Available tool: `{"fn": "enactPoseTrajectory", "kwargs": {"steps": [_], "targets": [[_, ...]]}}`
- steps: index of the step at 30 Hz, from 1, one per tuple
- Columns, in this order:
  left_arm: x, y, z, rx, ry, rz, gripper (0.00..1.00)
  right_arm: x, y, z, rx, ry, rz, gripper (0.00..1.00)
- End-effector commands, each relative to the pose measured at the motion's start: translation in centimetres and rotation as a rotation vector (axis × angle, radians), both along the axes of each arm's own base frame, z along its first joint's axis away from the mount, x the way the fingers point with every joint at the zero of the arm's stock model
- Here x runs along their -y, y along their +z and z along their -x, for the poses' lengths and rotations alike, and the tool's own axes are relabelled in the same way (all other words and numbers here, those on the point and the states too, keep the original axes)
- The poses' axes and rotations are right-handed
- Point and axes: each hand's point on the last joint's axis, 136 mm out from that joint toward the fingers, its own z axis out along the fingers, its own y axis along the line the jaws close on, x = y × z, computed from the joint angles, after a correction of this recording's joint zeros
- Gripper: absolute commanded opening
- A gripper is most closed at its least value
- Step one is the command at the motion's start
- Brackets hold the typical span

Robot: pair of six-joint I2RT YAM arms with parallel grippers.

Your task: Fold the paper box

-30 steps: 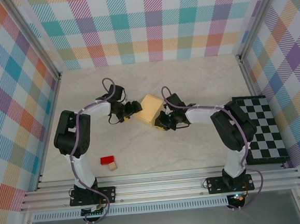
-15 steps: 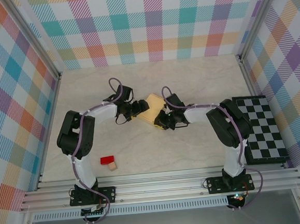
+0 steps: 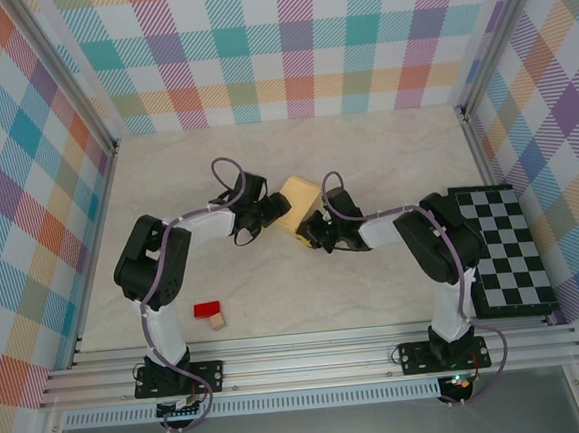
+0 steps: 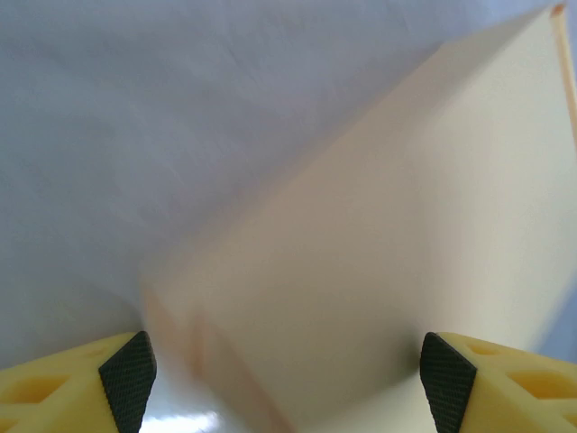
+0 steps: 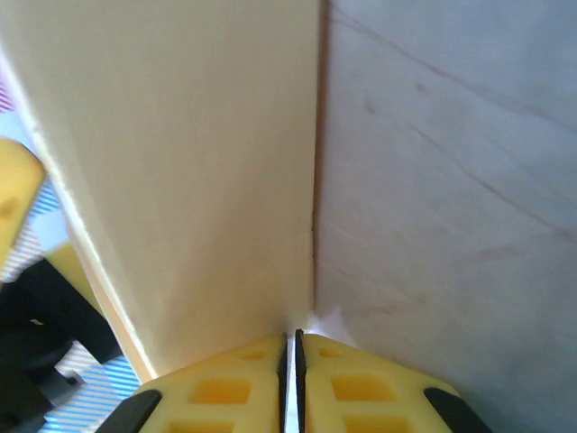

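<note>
Quick status from the remote desk. The paper box (image 3: 301, 197) is thin, pale yellow-orange card with a smooth matte face and crisp straight edges. It's a small flat rectangle turned diagonal, sitting mid-table btw the two arms.

On the left wrist cam its face (image 4: 379, 271) looks creamy and a bit blurred. One corner sits right ahead of the left gripper (image 4: 288, 370), whose fingers stand wide apart w/ nothing clamped. From above, that gripper (image 3: 277, 209) is up against the box's left side.

The right gripper (image 3: 309, 237) is at the near corner. On its own cam (image 5: 291, 361) the yellow fingers are pressed together w/ just a hairline slit. The box edge (image 5: 180, 162) runs straight down into that slit, but I can't tell if any card is actually nipped.

The table (image 3: 365, 150) is a pale marble-look top w/ faint veins. Pastel plaid walls (image 3: 296, 45) go round three sides, and there's an aluminium rail (image 3: 311, 360) along the near edge.

Other bits:
- A small red block (image 3: 208, 309) touches a tiny tan wooden cube (image 3: 218, 322) near the left base, well apart from the box.
- A black-and-white checkered mat (image 3: 508, 249) lies at the right edge.
</note>
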Motion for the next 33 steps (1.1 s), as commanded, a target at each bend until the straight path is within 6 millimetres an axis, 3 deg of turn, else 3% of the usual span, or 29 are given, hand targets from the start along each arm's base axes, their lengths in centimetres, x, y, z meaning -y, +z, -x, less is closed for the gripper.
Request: {"fn": "enactPoseTrajectory", "kwargs": {"steps": [1, 5, 8, 13, 16, 18, 21, 25, 27, 30, 31, 33], "targets": [[5.6, -0.1, 5.0, -0.126, -0.156, 0.116, 0.80, -3.5, 6.0, -2.2, 0.205, -0.006, -0.189, 0.14], [5.0, 0.3, 3.7, -0.112, -0.180, 0.035, 0.79, -3.3, 5.6, -1.6, 0.194, -0.028, -0.149, 0.14], [3.0, 0.3, 2.1, -0.116, -0.174, -0.069, 0.80, -2.4, 4.9, -0.4, 0.179, -0.049, -0.069, 0.14], [-0.3, 2.2, -1.1, -0.094, -0.138, -0.108, 0.80, 0.8, 4.8, 1.3, 0.179, -0.082, 0.055, 0.15], [-2.5, 3.9, -1.7, -0.063, -0.135, -0.189, 0.80, 2.9, 5.8, 2.5, 0.207, -0.054, 0.151, 0.15], [-4.0, 4.9, -1.7, -0.039, -0.133, -0.241, 0.80, 4.7, 7.0, 3.1, 0.252, -0.018, 0.246, 0.16], [-7.2, 6.5, -1.4, 0.022, -0.105, -0.337, 0.81, 9.1, 10.0, 2.8, 0.395, 0.009, 0.450, 0.18], [-13.0, 8.5, -0.8, 0.145, 0.022, -0.440, 0.82, 16.4, 14.7, 1.8, 0.594, -0.036, 0.721, 0.33], [-15.9, 9.2, 0.0, 0.229, 0.092, -0.519, 0.83, 19.0, 16.4, 1.3, 0.680, -0.046, 0.824, 0.43], [-19.5, 10.3, 1.1, 0.424, 0.209, -0.647, 0.87, 21.5, 17.3, 0.3, 0.759, -0.021, 0.965, 0.54], [-20.0, 10.3, 1.7, 0.499, 0.211, -0.674, 0.96, 22.2, 17.0, 0.0, 0.768, -0.011, 1.001, 0.57], [-22.2, 10.5, 2.9, 0.581, 0.267, -0.777, 1.00, 23.3, 16.2, -0.8, 0.772, -0.007, 1.052, 0.64]]}}
